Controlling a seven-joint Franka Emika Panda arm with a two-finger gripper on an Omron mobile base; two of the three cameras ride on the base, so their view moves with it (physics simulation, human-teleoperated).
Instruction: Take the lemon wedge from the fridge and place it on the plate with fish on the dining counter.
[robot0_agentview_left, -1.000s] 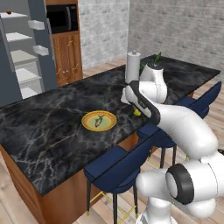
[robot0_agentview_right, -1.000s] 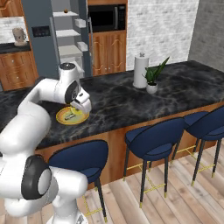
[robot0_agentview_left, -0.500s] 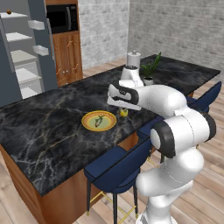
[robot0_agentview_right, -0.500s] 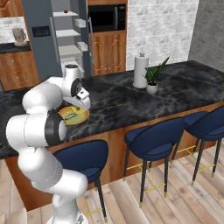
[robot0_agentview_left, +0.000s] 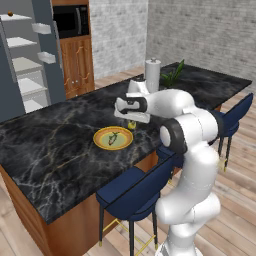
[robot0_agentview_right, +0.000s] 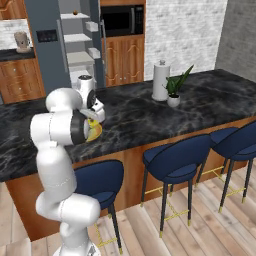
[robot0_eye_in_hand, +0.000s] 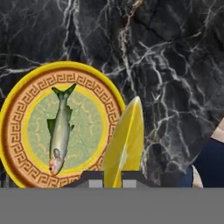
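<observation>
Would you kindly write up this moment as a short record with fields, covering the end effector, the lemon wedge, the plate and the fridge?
end effector: shut on the lemon wedge, above the dining counter
lemon wedge: held between the fingertips, beside the plate's rim, not yet on it
plate with fish: flat on the dining counter, fish at its centre
fridge: door open, white shelves showing
step left: carry the wedge over the plate and release

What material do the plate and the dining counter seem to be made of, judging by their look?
The plate looks like glazed ceramic: a glossy yellow rim, an orange key-pattern band and a pale green centre under the fish. It may also be painted plastic. The dining counter looks like polished black marble: white veins run across a smooth dark top, over a brown base that looks like wood.
</observation>
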